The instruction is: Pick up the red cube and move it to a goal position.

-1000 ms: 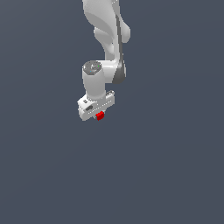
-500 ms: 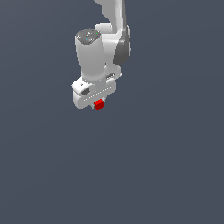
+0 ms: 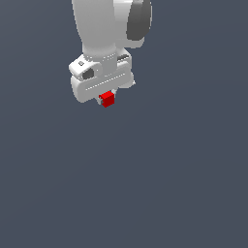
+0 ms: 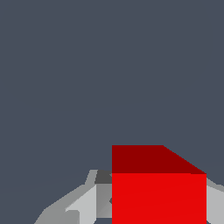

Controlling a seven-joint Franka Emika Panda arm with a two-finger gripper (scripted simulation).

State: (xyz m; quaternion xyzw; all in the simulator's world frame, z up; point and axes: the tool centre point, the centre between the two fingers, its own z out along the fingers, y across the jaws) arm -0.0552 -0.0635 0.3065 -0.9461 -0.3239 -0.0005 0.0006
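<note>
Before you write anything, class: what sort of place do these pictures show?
Most likely a simulated robot test scene: a flat, featureless grey background, a smooth white gripper, and a plain red cube held between its fingers.

No readable text anywhere, honestly. The white gripper [image 3: 107, 99] body is plain with no brand or numbers, the red cube [image 3: 107, 99] has blank faces in both views, and the grey background carries no markings either.

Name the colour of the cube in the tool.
Bright red cube, clearest in the wrist view.
</note>
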